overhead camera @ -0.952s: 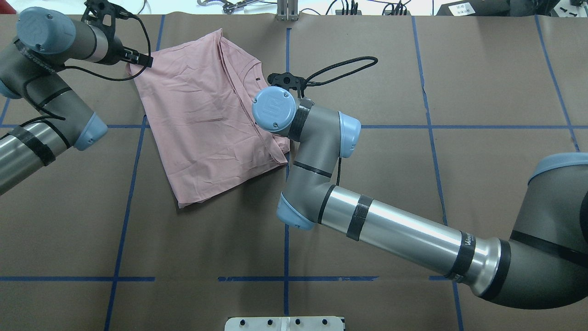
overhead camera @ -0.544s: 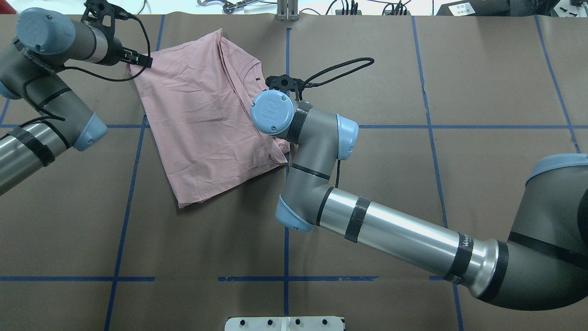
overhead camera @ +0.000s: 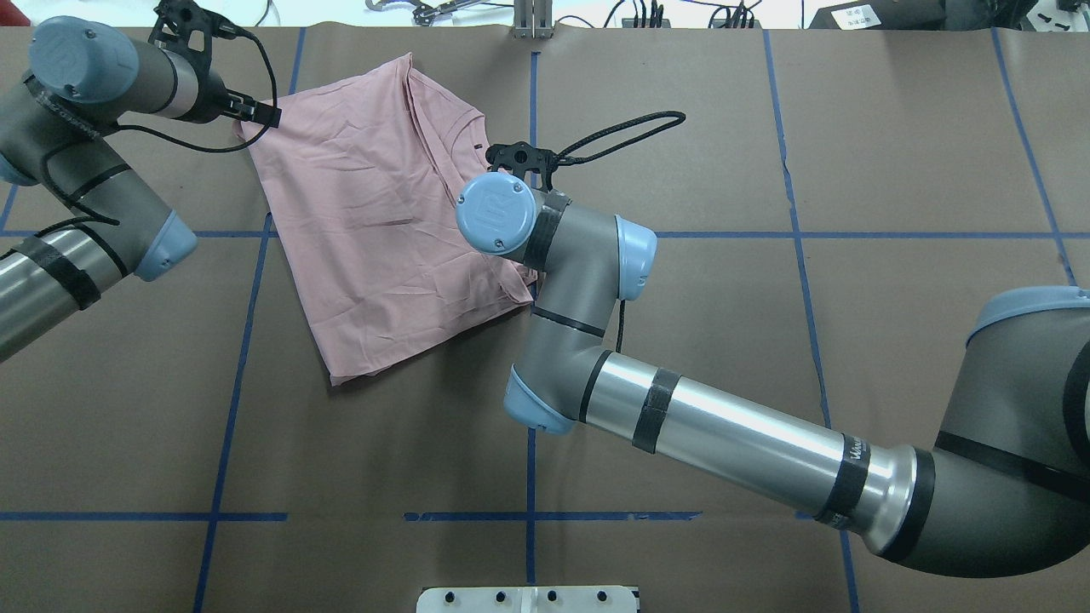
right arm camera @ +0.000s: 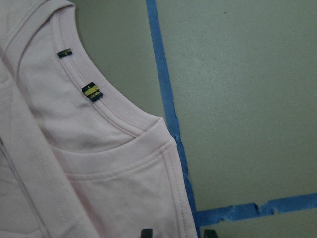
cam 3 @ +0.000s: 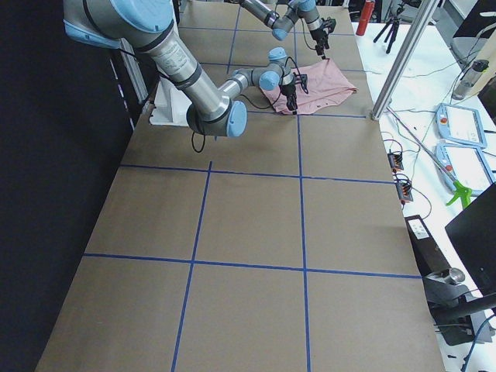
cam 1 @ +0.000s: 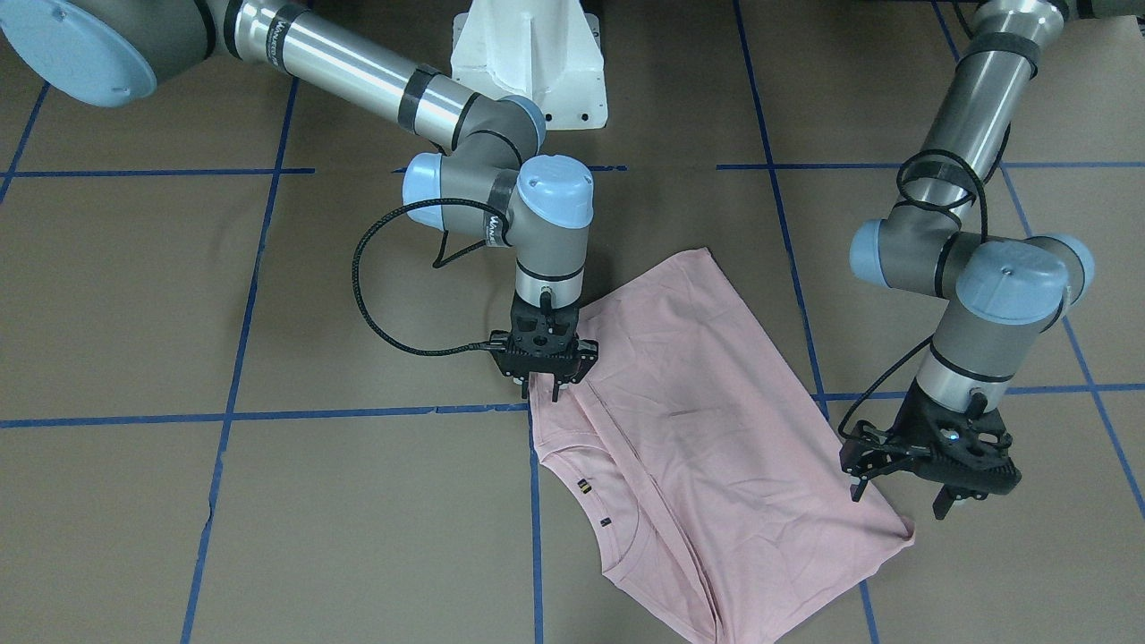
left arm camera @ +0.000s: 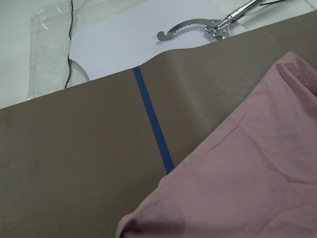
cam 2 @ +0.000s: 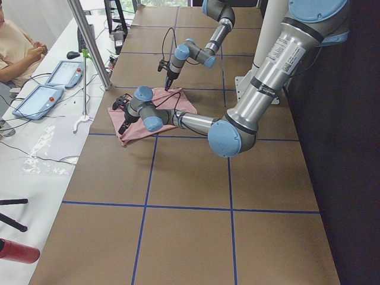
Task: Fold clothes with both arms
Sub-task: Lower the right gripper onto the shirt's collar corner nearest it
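Observation:
The pale pink T-shirt (overhead camera: 375,221) lies folded on the brown table, print hidden, neckline toward the right gripper; it also shows in the front view (cam 1: 716,447). My left gripper (cam 1: 897,501) is open just above the shirt's outer corner; the left wrist view shows that corner (left arm camera: 237,188) but no fingers. My right gripper (cam 1: 541,389) is closing at the shirt's shoulder edge by the neckline. In the right wrist view its fingertips (right arm camera: 147,232) straddle the cloth edge, with the collar labels (right arm camera: 91,91) above.
Blue tape lines (overhead camera: 532,426) grid the brown table. The table's far edge and a white bench with a metal tool (left arm camera: 198,29) lie just beyond the shirt. A black cable loop (overhead camera: 630,128) hangs off the right wrist. The white pedestal (cam 1: 528,54) stands at the robot's side.
My right arm's wrist and gripper have shifted a little to the left, over the shirt's neckline edge. The left arm and the shirt have hardly moved.

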Robot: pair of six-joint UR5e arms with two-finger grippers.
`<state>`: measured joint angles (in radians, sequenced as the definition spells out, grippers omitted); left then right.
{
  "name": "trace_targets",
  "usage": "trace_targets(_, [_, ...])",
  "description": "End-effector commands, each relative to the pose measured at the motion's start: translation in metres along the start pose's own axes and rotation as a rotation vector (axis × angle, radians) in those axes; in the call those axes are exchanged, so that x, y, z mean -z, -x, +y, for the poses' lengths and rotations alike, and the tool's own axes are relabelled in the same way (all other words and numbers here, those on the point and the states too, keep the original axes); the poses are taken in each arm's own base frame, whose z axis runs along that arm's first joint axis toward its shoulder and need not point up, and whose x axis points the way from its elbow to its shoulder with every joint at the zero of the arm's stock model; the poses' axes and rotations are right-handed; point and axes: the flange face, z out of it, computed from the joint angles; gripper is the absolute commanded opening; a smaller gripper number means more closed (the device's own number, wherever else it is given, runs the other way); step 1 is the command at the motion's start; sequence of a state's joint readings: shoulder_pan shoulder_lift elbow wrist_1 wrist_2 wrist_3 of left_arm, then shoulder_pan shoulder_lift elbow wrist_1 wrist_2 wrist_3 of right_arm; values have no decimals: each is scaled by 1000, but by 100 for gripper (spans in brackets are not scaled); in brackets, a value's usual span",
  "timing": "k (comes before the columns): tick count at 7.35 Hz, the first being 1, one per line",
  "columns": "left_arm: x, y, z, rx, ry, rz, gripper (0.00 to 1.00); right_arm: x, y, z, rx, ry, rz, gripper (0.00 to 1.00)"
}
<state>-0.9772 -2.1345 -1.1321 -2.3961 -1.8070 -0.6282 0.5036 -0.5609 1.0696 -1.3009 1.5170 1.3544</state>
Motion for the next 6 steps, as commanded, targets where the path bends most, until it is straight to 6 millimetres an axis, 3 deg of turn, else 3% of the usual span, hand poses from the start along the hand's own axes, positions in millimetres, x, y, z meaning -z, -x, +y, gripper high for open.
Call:
trace_targets(1, [0,0,0,1,1,0,100,-2,2,4,4,-2,4,45])
trace_targets(3, [0,1,0,2,0,-1,100,-4,1,6,6,0,8,37])
trace_targets(4, [0,0,0,1,1,0,100,-7,0,7,6,1,13,22])
trace_targets(5, [0,0,0,-1,1,0,100,-7,0,7,8,1,14,0])
trace_targets(6, [0,0,0,-1,1,0,100,-7,0,7,10,1,14,0])
